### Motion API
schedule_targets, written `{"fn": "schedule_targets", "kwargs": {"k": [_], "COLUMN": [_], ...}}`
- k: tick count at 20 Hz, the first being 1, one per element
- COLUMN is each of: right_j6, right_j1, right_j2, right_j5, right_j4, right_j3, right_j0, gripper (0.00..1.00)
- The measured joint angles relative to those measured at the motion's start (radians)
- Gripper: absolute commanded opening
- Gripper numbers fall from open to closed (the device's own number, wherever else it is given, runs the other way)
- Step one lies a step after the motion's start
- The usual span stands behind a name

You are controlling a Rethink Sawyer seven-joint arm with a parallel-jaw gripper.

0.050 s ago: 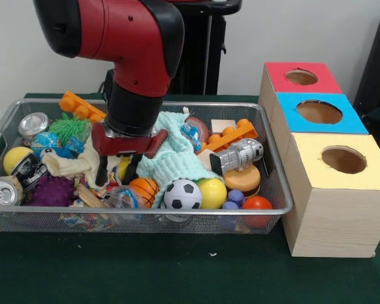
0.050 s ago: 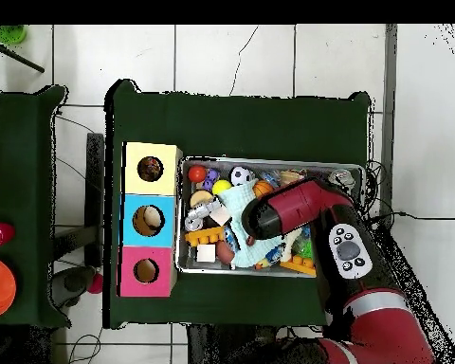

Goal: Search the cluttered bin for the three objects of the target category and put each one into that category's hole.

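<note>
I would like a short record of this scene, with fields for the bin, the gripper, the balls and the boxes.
bin: wire basket on green table, full of mixed toys
gripper: lowered into the bin beside a light green cloth; open
balls: soccer ball, basketball, yellow ball, red ball along the bin's front wall
boxes: red box, blue box, yellow box in a row beside the bin, each with one round hole on top
</note>
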Motion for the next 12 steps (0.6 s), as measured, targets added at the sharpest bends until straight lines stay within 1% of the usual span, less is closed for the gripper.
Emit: {"fn": "schedule_targets", "kwargs": {"k": [8, 9, 12], "right_j6": [0.000, 0.000, 0.000], "right_j1": [0.010, 0.012, 0.019], "right_j2": [-0.015, -0.016, -0.018], "right_j5": [-0.035, -0.042, -0.070], "right_j4": [-0.003, -0.003, -0.003], "right_j3": [-0.002, -0.002, -0.002], "right_j0": [0.000, 0.000, -0.001], "gripper": [1.00, 0.00, 0.00]}}
